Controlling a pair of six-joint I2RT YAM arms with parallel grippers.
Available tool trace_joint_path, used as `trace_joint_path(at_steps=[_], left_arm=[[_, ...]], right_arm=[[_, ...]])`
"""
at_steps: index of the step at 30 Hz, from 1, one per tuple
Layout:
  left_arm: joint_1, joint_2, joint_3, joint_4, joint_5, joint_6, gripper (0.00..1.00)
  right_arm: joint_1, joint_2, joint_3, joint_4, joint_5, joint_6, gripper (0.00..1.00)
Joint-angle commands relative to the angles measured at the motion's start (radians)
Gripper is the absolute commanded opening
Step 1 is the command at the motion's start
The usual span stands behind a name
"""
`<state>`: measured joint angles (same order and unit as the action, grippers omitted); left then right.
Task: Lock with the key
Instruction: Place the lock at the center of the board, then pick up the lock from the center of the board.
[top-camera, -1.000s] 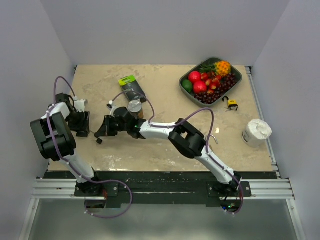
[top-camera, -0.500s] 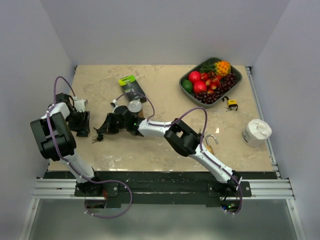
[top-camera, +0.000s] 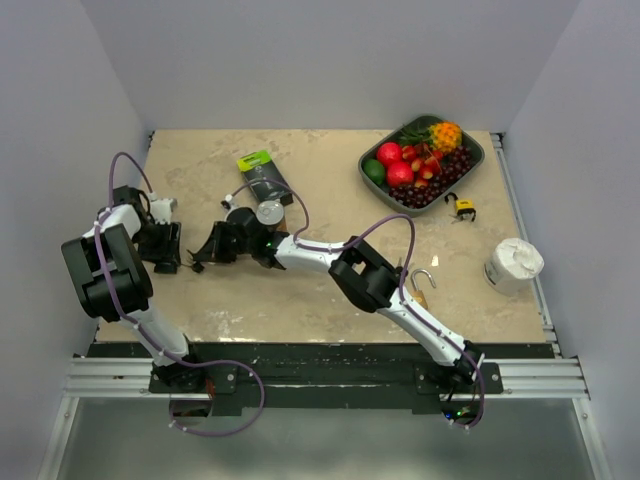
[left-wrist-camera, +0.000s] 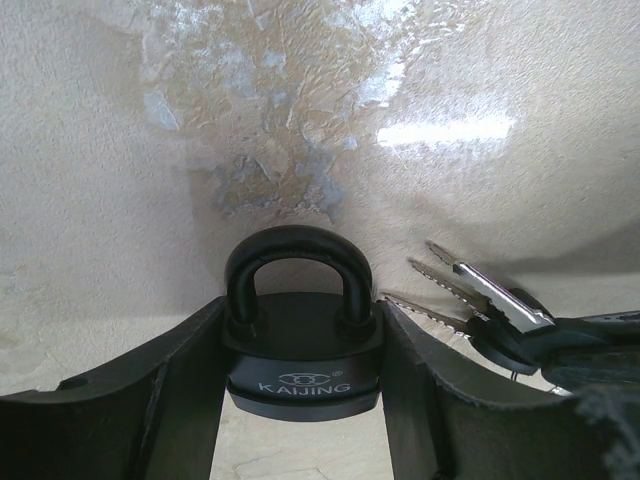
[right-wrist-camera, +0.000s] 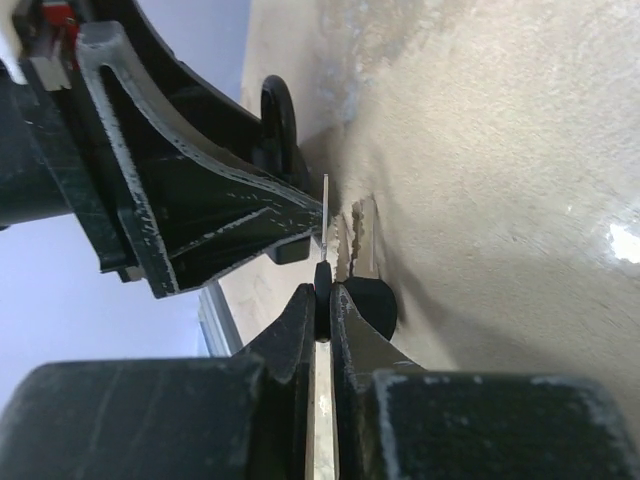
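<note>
While padlock (left-wrist-camera: 300, 352) sits, fruit (top-camera: 412, 162) fills bowl (top-camera: 481, 157).

Black padlock (left-wrist-camera: 300, 352); silver keys (left-wrist-camera: 490, 295), black heads; mottled beige table (left-wrist-camera: 150, 150)

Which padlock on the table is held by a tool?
The black padlock, clamped between the fingers of the left tool. The brass one lies free on the right.

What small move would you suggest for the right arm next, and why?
Probably back the right gripper off and re-aim: its keys lie beside the shackle of the KAIJING padlock, outside the left gripper clamping it, not at its base.
</note>
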<state>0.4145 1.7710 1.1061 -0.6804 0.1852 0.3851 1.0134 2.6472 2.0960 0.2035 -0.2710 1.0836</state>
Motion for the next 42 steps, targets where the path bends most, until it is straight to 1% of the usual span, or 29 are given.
trace_joint_path(at_steps=[1, 2, 4, 5, 6, 7, 9, 10, 11, 12, 13, 15, 16, 18, 19, 22, 23, 27, 33, 34, 35, 37, 38, 39, 40, 41, 42], left_arm=[[-0.013, 0.013, -0.026, 0.008, 0.045, -0.009, 0.05], [-0.013, 0.013, -0.022, 0.007, 0.040, -0.015, 0.07], [-0.011, 0.015, -0.019, 0.007, 0.039, -0.018, 0.12], [-0.011, 0.012, -0.017, 0.008, 0.037, -0.025, 0.19], [-0.011, 0.010, -0.015, 0.010, 0.034, -0.026, 0.23], [-0.010, 0.008, -0.014, 0.010, 0.033, -0.028, 0.24], [-0.003, 0.004, -0.005, 0.010, 0.039, -0.032, 0.35], [-0.002, 0.002, 0.001, -0.004, 0.052, -0.029, 0.44], [-0.002, -0.007, 0.015, -0.010, 0.059, -0.023, 0.47], [-0.002, -0.013, 0.021, -0.018, 0.063, -0.020, 0.57], [-0.002, -0.021, 0.032, -0.018, 0.065, -0.018, 0.60], [0.000, -0.045, 0.049, -0.027, 0.063, -0.020, 0.73], [0.000, -0.053, 0.057, -0.031, 0.063, -0.018, 0.75], [0.000, -0.065, 0.092, -0.056, 0.065, -0.018, 0.78], [0.001, -0.070, 0.106, -0.065, 0.069, -0.020, 0.95], [0.004, -0.076, 0.168, -0.096, 0.060, -0.025, 0.99], [0.007, -0.084, 0.181, -0.103, 0.060, -0.032, 0.99], [0.033, -0.108, 0.247, -0.146, 0.080, -0.037, 0.99], [0.035, -0.231, 0.301, -0.150, 0.118, -0.028, 0.99], [0.035, -0.267, 0.307, -0.148, 0.132, -0.031, 0.99], [0.033, -0.286, 0.310, -0.145, 0.140, -0.034, 0.99], [0.033, -0.335, 0.320, -0.134, 0.154, -0.057, 0.99], [0.033, -0.352, 0.324, -0.128, 0.158, -0.070, 0.99], [0.035, -0.369, 0.325, -0.113, 0.181, -0.084, 0.99], [0.035, -0.407, 0.324, -0.098, 0.197, -0.132, 0.99], [0.033, -0.430, 0.318, -0.078, 0.213, -0.150, 0.99], [0.035, -0.453, 0.308, -0.036, 0.232, -0.160, 0.99]], right_arm=[[0.001, -0.003, 0.035, -0.015, 0.041, -0.010, 0.10], [0.001, -0.004, 0.030, -0.018, 0.041, -0.010, 0.21], [0.001, -0.015, 0.019, -0.012, 0.042, -0.013, 0.27], [0.001, -0.018, 0.012, -0.009, 0.041, -0.016, 0.32], [0.001, -0.021, 0.006, 0.002, 0.038, -0.020, 0.35], [0.001, -0.027, -0.002, 0.010, 0.035, -0.024, 0.37], [0.002, -0.042, -0.020, 0.034, 0.032, -0.039, 0.42], [0.002, -0.047, -0.030, 0.046, 0.024, -0.043, 0.44], [0.004, -0.062, -0.046, 0.057, 0.021, -0.048, 0.46], [0.005, -0.070, -0.053, 0.077, 0.019, -0.062, 0.52], [0.007, -0.078, -0.057, 0.079, 0.019, -0.071, 0.55], [0.010, -0.098, -0.067, 0.092, 0.018, -0.088, 0.60], [0.011, -0.107, -0.071, 0.099, 0.018, -0.093, 0.65], [0.011, -0.133, -0.094, 0.125, 0.015, -0.093, 0.71], [0.010, -0.142, -0.102, 0.132, 0.015, -0.093, 0.75], [0.011, -0.182, -0.131, 0.154, 0.007, -0.111, 0.79], [0.011, -0.197, -0.152, 0.161, 0.004, -0.122, 0.80], [0.011, -0.283, -0.220, 0.206, -0.017, -0.180, 0.81], [0.011, -0.493, -0.379, 0.224, -0.062, -0.333, 0.82], [0.011, -0.562, -0.428, 0.224, -0.079, -0.356, 0.82], [0.011, -0.596, -0.454, 0.218, -0.085, -0.416, 0.82], [0.011, -0.666, -0.525, 0.198, -0.105, -0.480, 0.84], [0.005, -0.732, -0.545, 0.163, -0.114, -0.557, 0.85], [0.002, -0.768, -0.562, 0.136, -0.123, -0.603, 0.88], [-0.005, -0.800, -0.591, 0.102, -0.125, -0.646, 0.90], [-0.025, -0.861, -0.608, 0.033, -0.123, -0.713, 0.92], [-0.044, -0.892, -0.626, 0.005, -0.132, -0.740, 0.93]])
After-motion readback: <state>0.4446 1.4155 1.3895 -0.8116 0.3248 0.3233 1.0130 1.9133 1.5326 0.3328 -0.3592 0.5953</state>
